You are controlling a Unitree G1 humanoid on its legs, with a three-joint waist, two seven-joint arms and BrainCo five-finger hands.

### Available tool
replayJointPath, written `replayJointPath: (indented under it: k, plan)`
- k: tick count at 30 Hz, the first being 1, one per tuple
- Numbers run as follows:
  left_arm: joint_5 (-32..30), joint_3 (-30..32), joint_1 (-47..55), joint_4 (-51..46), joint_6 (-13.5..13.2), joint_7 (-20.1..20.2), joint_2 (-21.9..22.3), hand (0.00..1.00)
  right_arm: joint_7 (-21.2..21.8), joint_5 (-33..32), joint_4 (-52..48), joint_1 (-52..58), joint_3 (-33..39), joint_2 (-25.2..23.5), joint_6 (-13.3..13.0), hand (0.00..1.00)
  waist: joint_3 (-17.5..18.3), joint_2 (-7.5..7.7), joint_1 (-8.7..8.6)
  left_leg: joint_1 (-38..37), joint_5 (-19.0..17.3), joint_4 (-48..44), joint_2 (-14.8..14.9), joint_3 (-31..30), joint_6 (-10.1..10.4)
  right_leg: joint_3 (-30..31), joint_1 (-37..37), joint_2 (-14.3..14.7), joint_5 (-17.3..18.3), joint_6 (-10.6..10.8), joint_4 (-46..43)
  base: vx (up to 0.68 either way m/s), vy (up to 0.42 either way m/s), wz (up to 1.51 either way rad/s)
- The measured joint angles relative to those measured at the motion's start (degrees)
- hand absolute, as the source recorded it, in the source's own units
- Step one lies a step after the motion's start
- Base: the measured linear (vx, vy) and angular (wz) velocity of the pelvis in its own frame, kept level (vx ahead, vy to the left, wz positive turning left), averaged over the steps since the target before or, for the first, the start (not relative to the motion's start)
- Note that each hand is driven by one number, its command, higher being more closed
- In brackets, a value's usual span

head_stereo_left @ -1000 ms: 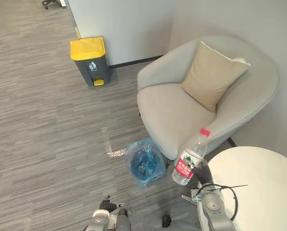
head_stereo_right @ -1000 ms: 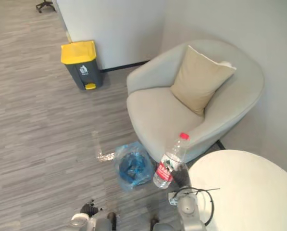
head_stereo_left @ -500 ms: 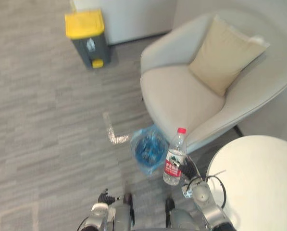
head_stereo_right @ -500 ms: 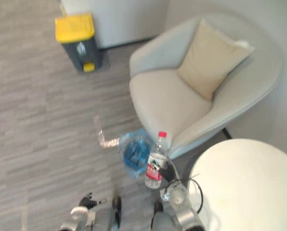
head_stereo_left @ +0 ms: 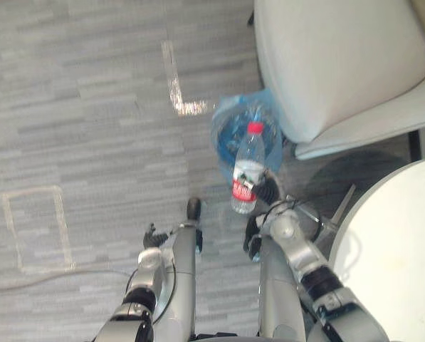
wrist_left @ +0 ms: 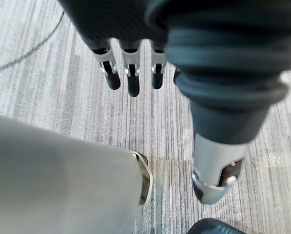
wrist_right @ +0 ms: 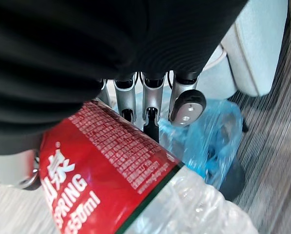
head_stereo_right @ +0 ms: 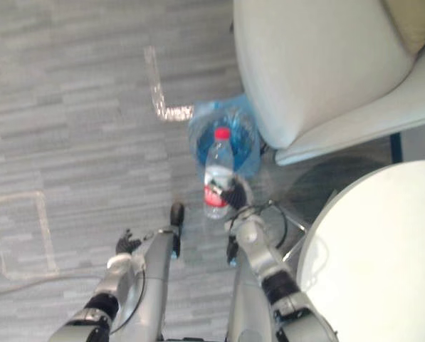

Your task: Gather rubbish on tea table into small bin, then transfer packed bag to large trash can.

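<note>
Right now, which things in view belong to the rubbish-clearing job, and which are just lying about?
Job: water bottle, gripped by the right hand; blue-bagged small bin on the floor; tea table.
Lying about: armchair; tape marks on the floor; idle left hand.

A pale grey armchair (head_stereo_left: 340, 64) fills the upper right of the frame, with a tan cushion (head_stereo_right: 411, 21) in the top right corner. Grey striped carpet (head_stereo_left: 77, 107) covers the floor. An L-shaped tape mark (head_stereo_left: 173, 82) lies at upper centre, left of the chair. A tape rectangle (head_stereo_left: 38, 229) sits at lower left.
</note>
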State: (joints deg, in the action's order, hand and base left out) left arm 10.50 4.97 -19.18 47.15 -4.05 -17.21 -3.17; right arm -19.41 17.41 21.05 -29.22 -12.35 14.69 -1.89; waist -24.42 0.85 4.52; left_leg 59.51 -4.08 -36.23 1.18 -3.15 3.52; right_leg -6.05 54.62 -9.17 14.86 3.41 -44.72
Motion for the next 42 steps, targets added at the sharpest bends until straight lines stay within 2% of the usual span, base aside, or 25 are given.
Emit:
replayJointPath:
  k: [2, 4, 8, 15, 21, 22, 28, 35, 37, 41, 42]
  plan:
    - [1.5, -0.5, 0.0, -5.0, -2.2, -0.1, 0.4, 0.00, -1.7, -1.9, 0.1, -4.5, 2.3, 2.9, 0.6, 1.00, -1.8, -0.09, 0.99, 4.2, 0.6, -1.2, -1.0, -1.0, 0.2, -0.7, 4.0, -1.1, 0.8, -0.2, -2.8, -0.05, 0.003, 0.30]
    - [2.3, -0.5, 0.0, -6.7, -3.0, -0.1, 0.7, 0.00, -2.5, -2.4, 0.2, -6.8, 3.3, 4.4, 0.8, 1.00, -1.9, -0.06, 2.01, 6.5, 0.9, -1.7, -1.5, -1.5, 0.3, -1.2, 6.4, -1.7, 1.2, -0.4, -4.1, -0.03, -0.003, 0.26]
    - [3.1, -1.1, 1.8, -8.3, -3.2, -0.4, -0.6, 0.00, -5.8, -4.1, 0.2, -13.5, 3.4, 6.5, 0.7, 1.00, -2.8, 0.07, 2.85, 10.2, 1.3, -2.0, -2.6, -2.1, 0.3, -1.5, 10.4, -2.7, 2.3, -0.4, -6.1, -0.01, -0.010, 0.21]
    - [3.0, -4.6, 6.8, -9.8, -3.2, -0.9, -1.7, 0.00, -8.0, -5.0, 3.3, -18.1, 3.3, 10.4, 0.3, 1.00, -2.9, 0.10, 4.56, 12.2, 2.1, -1.2, -3.6, -2.6, 0.8, -2.2, 12.4, -3.9, 3.1, -0.4, -7.1, 0.02, 0.008, 0.14]
    - [3.0, -5.8, 7.0, -10.0, -4.5, -0.5, -2.1, 0.00, -8.7, -5.2, 9.1, -22.7, 3.3, 11.0, -0.1, 1.00, -2.9, 0.10, 4.83, 13.2, 2.7, -0.3, -3.8, -2.7, 1.0, -2.3, 13.7, -4.1, 3.2, -0.4, -7.0, 0.01, 0.010, 0.05]
    - [3.0, -6.1, 7.2, -10.0, -4.8, -0.5, -2.3, 0.00, -9.0, -6.1, 9.9, -23.3, 3.3, 11.5, -0.2, 0.00, -2.9, 0.10, 4.87, 13.4, 2.8, -0.2, -3.9, -2.9, 1.0, -2.4, 13.9, -4.1, 3.2, -0.4, -7.0, 0.00, 0.018, 0.05]
    - [2.9, -7.3, 7.7, -10.0, -5.7, -0.6, -2.8, 0.00, -12.8, -7.5, 12.6, -24.9, 5.6, 12.8, -0.5, 0.00, -2.9, 0.09, 4.93, 14.1, 3.0, -1.0, -3.9, -2.9, 1.1, -2.3, 14.8, -4.2, 3.2, -0.5, -7.7, 0.00, 0.003, 0.01]
    - [3.0, -8.4, 8.5, -10.7, -6.8, -1.4, -3.5, 0.00, -13.4, -8.3, 13.6, -24.9, 6.5, 13.0, -1.0, 0.00, -2.8, 0.08, 4.91, 14.5, 3.1, -1.0, -3.5, -2.4, 1.1, -1.8, 15.7, -3.9, 3.2, -1.0, -8.3, -0.05, 0.025, -0.03]
    - [3.0, -8.6, 8.7, -10.9, -6.8, -1.4, -3.6, 0.00, -13.4, -7.2, 13.5, -24.5, 6.1, 13.0, -1.0, 0.00, -2.8, 0.08, 4.91, 14.5, 3.1, -1.1, -3.4, -2.3, 1.0, -1.7, 15.7, -3.8, 3.1, -1.2, -8.2, -0.04, 0.028, -0.05]
    - [3.0, -9.2, 7.4, -9.8, -6.7, -1.4, -4.6, 0.00, -13.2, -0.9, 10.3, -22.0, 1.6, 13.3, -0.3, 0.00, -2.6, 0.18, 4.46, 14.8, 3.0, -2.4, -2.4, -2.1, 0.9, -1.7, 15.5, -2.9, 2.6, -1.3, -7.7, -0.04, 0.032, -0.12]
    - [3.1, -9.2, 5.7, -7.5, -5.4, -1.4, -5.0, 0.00, -12.5, 1.4, 9.1, -21.6, -0.4, 13.2, -0.3, 0.00, -2.6, 0.16, 4.01, 14.7, 3.0, -2.4, -2.4, -2.0, 0.9, -1.6, 15.5, -2.8, 2.6, -1.3, -7.9, -0.05, 0.032, -0.12]
